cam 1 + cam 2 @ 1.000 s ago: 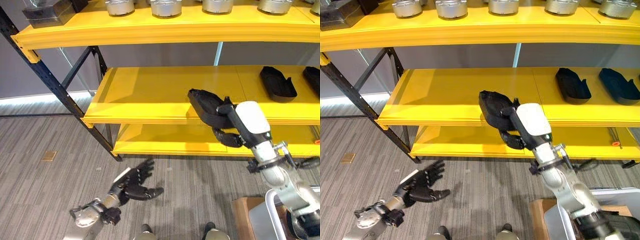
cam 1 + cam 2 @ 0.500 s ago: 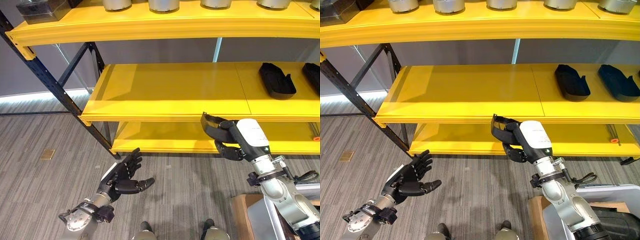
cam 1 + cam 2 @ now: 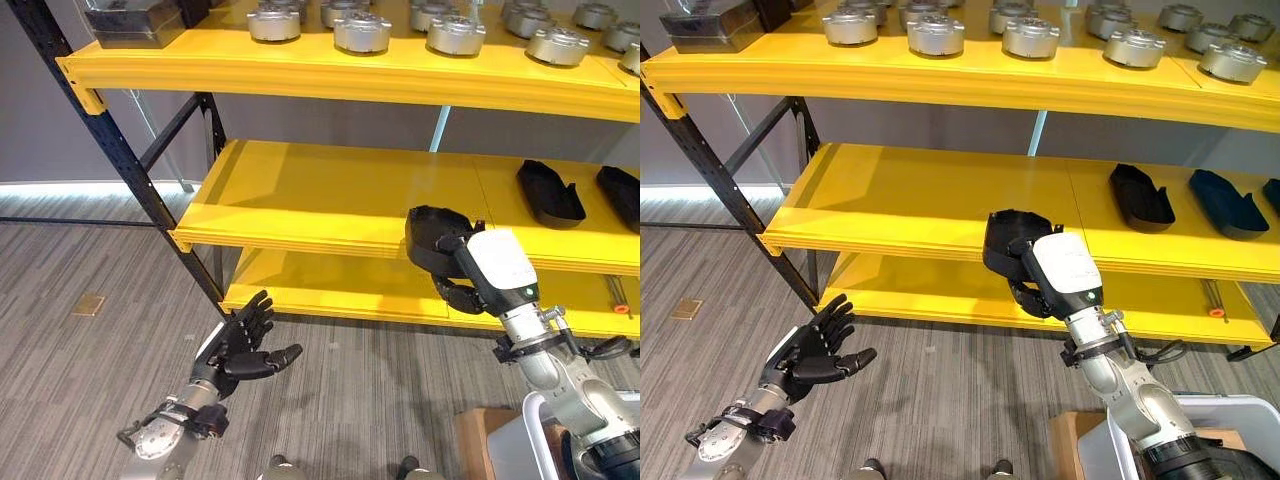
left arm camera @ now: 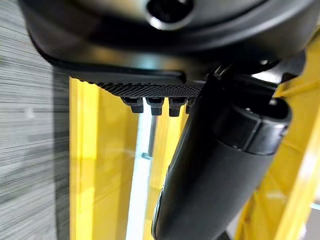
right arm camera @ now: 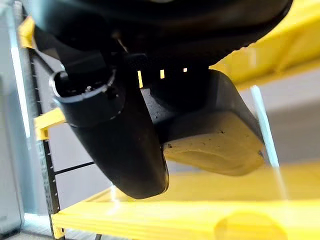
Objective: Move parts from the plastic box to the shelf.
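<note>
The black part [image 3: 432, 235] is gripped in the curled fingers of the right hand [image 3: 462, 292], held at the front edge of the yellow shelf's [image 3: 330, 190] middle level. Three more black parts [image 3: 551, 192] lie near that level's right end. The left hand [image 3: 240, 345] hangs spread and empty above the floor [image 3: 80, 370]

Black parts in view: at least four. One part [image 3: 1012, 240] is at the middle shelf's [image 3: 910, 205] front edge; three parts [image 3: 1141, 197] [image 3: 1228, 203] lie on that shelf at the right. Metal discs [image 3: 934, 34] on the top shelf [image 3: 940, 75]: at least nine visible, some cropped. Dark boxes [image 3: 712, 24] on the top shelf: at least two. Yellow shelf levels: three.
</note>
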